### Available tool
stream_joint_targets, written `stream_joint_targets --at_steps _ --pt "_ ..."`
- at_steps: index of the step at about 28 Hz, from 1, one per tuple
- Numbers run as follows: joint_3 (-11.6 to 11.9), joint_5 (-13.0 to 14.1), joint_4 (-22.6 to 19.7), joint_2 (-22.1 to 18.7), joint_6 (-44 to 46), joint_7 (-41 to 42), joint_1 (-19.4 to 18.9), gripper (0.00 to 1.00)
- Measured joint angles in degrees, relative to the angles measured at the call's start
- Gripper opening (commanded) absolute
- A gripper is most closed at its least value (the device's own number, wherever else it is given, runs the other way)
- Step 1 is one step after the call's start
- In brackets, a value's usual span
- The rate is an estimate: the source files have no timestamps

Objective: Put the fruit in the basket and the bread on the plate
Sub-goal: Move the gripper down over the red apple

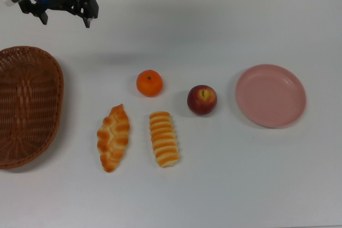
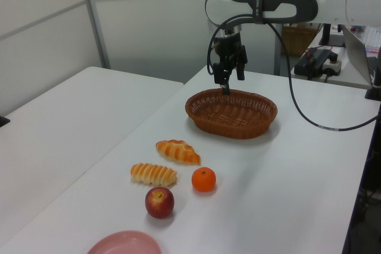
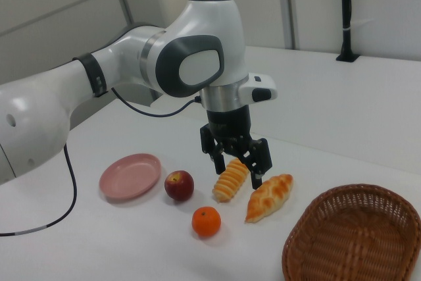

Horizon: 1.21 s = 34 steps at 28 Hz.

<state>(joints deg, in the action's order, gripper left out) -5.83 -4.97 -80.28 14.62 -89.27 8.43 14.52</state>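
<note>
We see the apple and mandarin mid-worktop, apart from each other, with the braided pastry and ridged roll just beside them, toward the top view's lower edge. The basket lies at the top view's left edge, the plate nearer its right edge. The pincer hangs spread wide and holding nothing, above the worktop.

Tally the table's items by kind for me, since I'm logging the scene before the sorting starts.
Fruit: 2, the apple and the mandarin
Bread: 2, the braided pastry and the ridged roll
Containers: 2, the wicker basket and the pink plate
Total: 6
</note>
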Motion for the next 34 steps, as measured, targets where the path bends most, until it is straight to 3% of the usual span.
stream_joint_targets --at_steps 12,15,21,25,34 --pt "-0.04 0.12 0.04 -0.27 -0.19 1.23 -0.12 1.00" --pt "-0.15 1.37 0.00 -0.06 -1.02 2.79 -0.99 1.00" --pt "-0.40 4.73 -0.28 2.63 -6.17 3.15 -7.96 1.00" --pt "-0.48 4.74 -0.46 5.33 -9.78 3.09 -13.42 1.00" --pt "-0.50 4.11 -1.64 11.11 -18.53 0.08 -21.70 1.00"
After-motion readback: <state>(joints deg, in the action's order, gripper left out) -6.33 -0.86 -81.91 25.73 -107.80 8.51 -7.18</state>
